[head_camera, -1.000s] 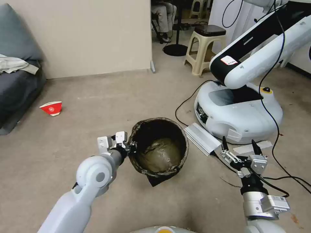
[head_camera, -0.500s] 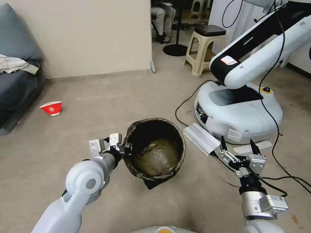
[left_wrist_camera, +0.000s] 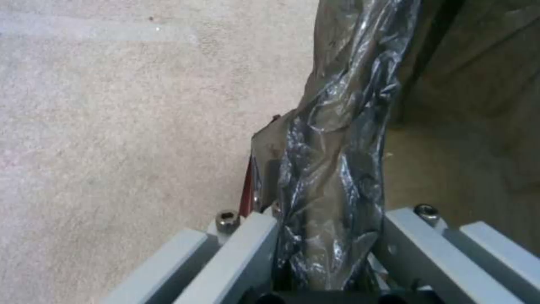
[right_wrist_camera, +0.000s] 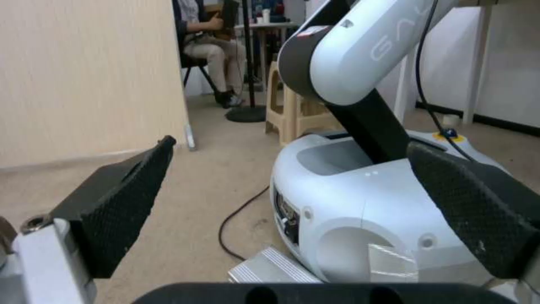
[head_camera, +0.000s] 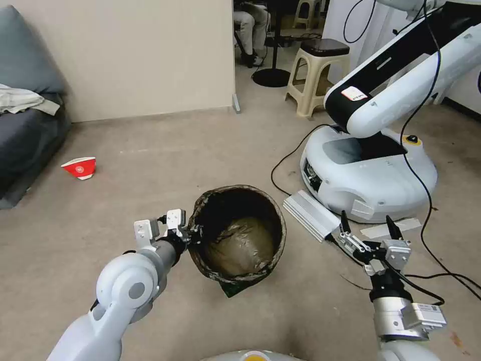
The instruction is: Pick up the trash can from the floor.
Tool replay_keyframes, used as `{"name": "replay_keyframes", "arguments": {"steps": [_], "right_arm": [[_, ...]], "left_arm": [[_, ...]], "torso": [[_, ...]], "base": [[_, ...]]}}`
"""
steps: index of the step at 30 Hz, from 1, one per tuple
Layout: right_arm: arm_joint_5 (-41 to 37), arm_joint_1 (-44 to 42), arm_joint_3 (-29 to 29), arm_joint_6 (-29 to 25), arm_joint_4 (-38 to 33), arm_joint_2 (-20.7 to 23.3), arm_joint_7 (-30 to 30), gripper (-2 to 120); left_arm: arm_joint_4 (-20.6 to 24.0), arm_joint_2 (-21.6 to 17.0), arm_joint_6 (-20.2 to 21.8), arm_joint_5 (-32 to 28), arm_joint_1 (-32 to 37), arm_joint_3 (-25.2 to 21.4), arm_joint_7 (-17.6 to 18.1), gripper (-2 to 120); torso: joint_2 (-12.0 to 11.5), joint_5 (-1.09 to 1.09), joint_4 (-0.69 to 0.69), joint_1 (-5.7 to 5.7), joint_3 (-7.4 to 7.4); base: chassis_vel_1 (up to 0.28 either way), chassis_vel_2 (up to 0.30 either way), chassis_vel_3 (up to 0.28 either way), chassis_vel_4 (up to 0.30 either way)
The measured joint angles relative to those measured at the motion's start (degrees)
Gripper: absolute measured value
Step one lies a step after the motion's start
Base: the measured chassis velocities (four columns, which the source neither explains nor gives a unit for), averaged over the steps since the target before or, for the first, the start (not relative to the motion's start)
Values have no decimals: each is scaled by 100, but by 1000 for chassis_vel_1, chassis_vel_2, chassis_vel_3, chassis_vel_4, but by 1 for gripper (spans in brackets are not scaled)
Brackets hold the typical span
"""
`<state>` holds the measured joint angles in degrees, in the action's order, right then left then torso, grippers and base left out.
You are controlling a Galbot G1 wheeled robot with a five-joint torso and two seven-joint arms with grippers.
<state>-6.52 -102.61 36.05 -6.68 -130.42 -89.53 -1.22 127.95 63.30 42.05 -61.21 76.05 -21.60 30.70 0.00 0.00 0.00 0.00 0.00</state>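
Head view: the trash can [head_camera: 235, 233], lined with a crinkled dark bag, sat at the centre of the beige floor [head_camera: 165, 165]. The left hand [head_camera: 193, 234] reached in from seven o'clock and was clamped on the can's rim at its nine o'clock side. The right hand [head_camera: 368, 225] hovered at four o'clock, its fingers spread wide and holding nothing. A red bowl [head_camera: 79, 167] lay on the floor at ten o'clock, near a grey sofa [head_camera: 27, 135]. A white robot base [head_camera: 368, 173] stood at two o'clock, with a tan stool [head_camera: 315, 75] beyond it and a beige wall [head_camera: 140, 55] at twelve o'clock.

Left wrist view: the left hand [left_wrist_camera: 329, 253] pinched the bag-covered rim of the trash can [left_wrist_camera: 343, 139] between its grey fingers [left_wrist_camera: 247, 249]; speckled floor [left_wrist_camera: 124, 126] lay alongside.

Right wrist view: the right hand [right_wrist_camera: 303, 198] stood wide apart, its black fingers [right_wrist_camera: 124, 190] framing the robot base [right_wrist_camera: 360, 202] and the floor [right_wrist_camera: 214, 177].
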Motion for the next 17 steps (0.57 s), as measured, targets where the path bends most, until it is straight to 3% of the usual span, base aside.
{"name": "replay_keyframes", "arguments": {"steps": [17], "right_arm": [[29, -84, -30, -57, -64, -37, 23, 100]], "left_arm": [[59, -15, -1, 239, 178, -34, -190, 1]], "torso": [[0, 0, 0, 0, 0]], "base": [[0, 0, 0, 0]]}}
